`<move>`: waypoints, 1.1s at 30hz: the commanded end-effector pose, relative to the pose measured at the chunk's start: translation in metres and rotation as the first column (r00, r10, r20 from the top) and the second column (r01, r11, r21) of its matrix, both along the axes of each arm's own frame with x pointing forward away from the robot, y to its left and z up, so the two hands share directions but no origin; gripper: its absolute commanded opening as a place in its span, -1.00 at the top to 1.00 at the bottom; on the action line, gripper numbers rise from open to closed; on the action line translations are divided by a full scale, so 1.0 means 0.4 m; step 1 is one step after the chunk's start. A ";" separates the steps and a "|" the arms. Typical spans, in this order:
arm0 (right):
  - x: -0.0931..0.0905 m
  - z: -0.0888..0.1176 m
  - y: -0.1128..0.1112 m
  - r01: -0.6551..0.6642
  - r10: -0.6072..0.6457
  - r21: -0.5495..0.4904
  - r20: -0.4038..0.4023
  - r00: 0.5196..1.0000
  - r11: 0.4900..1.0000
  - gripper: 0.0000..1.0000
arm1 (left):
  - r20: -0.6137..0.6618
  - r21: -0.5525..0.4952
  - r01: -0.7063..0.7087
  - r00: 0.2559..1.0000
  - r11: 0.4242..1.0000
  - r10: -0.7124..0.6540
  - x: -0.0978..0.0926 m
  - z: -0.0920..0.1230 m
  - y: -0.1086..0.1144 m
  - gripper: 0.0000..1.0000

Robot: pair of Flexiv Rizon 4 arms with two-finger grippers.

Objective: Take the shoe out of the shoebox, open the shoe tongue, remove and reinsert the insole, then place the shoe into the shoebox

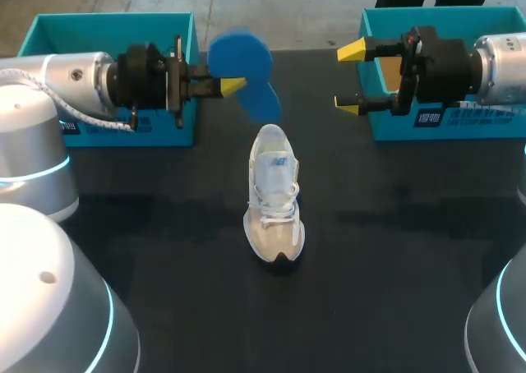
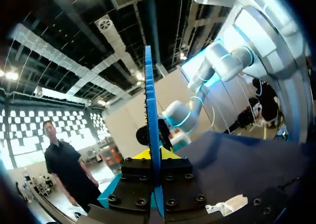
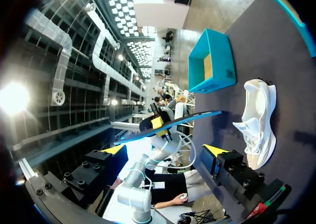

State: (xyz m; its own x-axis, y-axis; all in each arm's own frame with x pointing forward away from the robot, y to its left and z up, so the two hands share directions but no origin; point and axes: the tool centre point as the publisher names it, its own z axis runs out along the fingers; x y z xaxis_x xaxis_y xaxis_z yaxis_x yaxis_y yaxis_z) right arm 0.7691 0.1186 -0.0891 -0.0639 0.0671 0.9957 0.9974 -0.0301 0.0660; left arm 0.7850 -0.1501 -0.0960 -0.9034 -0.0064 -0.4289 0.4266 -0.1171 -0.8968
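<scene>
Head view: white shoe upright on the black table, outside the teal box beyond it. Beyond the shoe to one side, the left gripper pinches a blue insole; to the other, the right gripper, fingers spread. Left wrist view: insole edge-on, clamped in the left gripper. Right wrist view: right gripper spread; shoe on its side of the teal box.

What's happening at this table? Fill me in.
The left gripper is shut on the blue insole, holding it in the air near the left shoebox. The right gripper is open and empty by the right shoebox. The white sneaker stands on the black table between them, outside both boxes.
</scene>
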 end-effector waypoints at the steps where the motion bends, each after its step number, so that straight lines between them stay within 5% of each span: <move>1: 0.001 -0.002 0.003 0.000 0.000 -0.001 0.000 1.000 1.000 -1.00 | -0.694 -0.019 0.010 0.720 1.000 -0.020 -0.003 0.002 -0.003 1.00; 8: 0.001 -0.002 0.003 0.000 0.000 -0.001 0.000 1.000 1.000 -1.00 | -0.694 -0.019 0.010 0.720 1.000 -0.020 -0.003 0.002 -0.003 1.00; 18: 0.001 -0.002 0.003 0.000 0.000 -0.001 0.000 1.000 1.000 -1.00 | -0.923 -0.004 0.157 0.380 0.988 -0.064 -0.023 0.003 -0.020 1.00; 33: 0.001 -0.002 0.003 0.000 0.000 -0.001 0.000 1.000 1.000 -1.00 | -0.991 -0.041 0.254 -0.136 0.966 -0.007 -0.027 -0.024 -0.023 1.00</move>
State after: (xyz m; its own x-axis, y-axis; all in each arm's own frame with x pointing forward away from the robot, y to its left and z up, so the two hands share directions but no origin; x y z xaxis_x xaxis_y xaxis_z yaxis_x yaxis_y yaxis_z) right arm 0.7691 0.1186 -0.0891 -0.0640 0.0670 0.9957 0.9974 -0.0301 0.0661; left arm 0.7700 -0.1600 -0.1046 -0.7797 0.0943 0.6190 -0.6234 -0.0245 -0.7815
